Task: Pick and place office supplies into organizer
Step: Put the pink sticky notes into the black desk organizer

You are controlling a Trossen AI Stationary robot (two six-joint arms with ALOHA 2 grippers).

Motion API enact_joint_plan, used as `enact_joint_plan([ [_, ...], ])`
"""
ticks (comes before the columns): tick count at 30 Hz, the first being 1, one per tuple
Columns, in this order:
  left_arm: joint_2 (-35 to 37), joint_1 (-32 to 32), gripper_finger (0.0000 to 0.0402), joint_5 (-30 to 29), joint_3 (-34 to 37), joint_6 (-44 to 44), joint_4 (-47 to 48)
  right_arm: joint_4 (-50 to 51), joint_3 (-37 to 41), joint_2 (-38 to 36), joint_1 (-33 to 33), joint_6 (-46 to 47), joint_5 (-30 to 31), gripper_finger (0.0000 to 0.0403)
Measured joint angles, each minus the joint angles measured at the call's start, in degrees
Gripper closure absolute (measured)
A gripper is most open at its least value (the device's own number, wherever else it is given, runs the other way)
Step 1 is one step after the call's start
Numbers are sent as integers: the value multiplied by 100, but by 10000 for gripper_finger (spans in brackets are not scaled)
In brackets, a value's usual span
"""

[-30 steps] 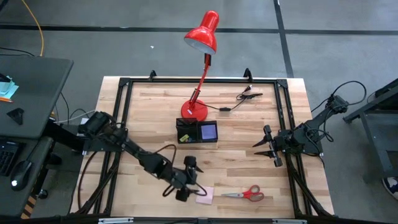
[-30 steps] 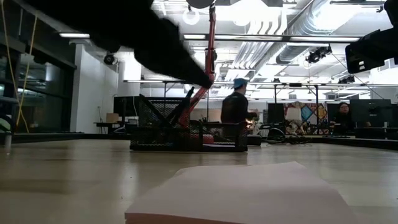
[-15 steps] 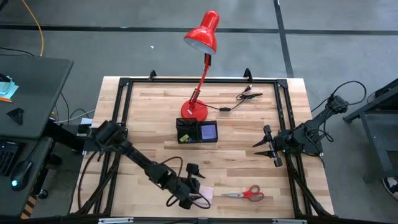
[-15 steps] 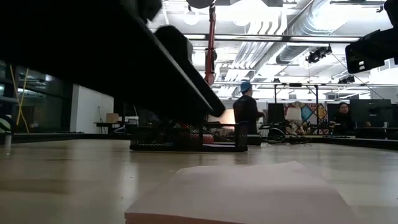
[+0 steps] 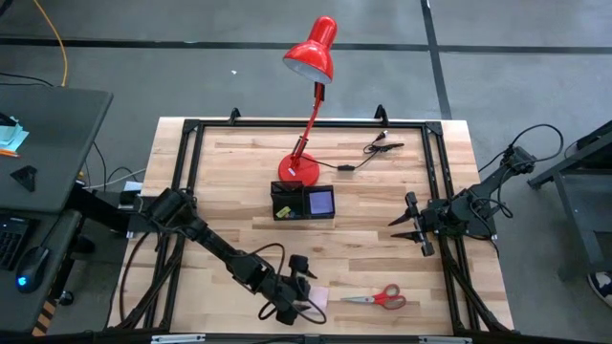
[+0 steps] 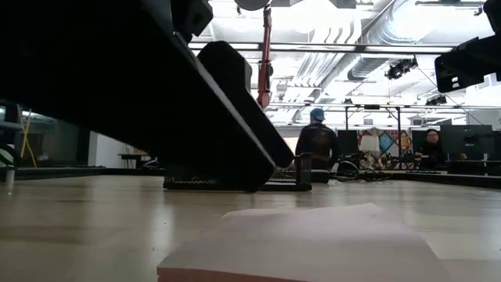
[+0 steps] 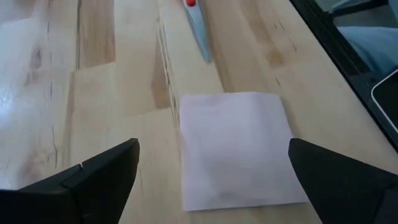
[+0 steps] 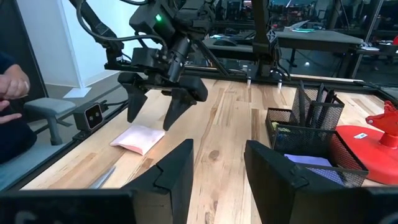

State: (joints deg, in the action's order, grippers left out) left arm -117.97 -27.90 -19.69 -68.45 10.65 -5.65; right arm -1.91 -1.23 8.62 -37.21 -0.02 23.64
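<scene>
Black left end effector (image 5: 302, 290) hangs spread apart just above the pale pink square sticky-note pad (image 5: 316, 298) near the wooden desk's (image 5: 229, 191) front edge; the pad lies between its fingers (image 7: 106, 171). Red-handled scissors (image 5: 379, 297) lie just right of the pad. The black mesh organizer (image 5: 302, 202), mid-desk, holds a purple sticky pad (image 5: 320, 202) in its right compartment and pens (image 8: 319, 96) at left. The right end effector (image 5: 415, 225) waits, released, near the right edge.

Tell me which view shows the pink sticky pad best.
The left wrist view: the whole pink sticky pad lies flat, framed by the open jaws. The high view partly hides it under the left gripper; low shows its edge, right wrist a distant patch.
</scene>
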Motion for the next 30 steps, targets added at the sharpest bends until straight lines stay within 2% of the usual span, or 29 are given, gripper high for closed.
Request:
enact_joint_plan([
  [8,-203,-63,2,-80,-18,150,-335,0,0,0,0,-1,2,269],
  [11,-257,-88,3,-87,13,123,-199,0,0,0,-1,1,2,269],
  [21,-238,-266,2,-238,2,-136,-529,0,0,0,-1,0,0,269],
  [30,-236,-296,4,-145,2,-9,-811,0,0,0,0,0,1,269],
])
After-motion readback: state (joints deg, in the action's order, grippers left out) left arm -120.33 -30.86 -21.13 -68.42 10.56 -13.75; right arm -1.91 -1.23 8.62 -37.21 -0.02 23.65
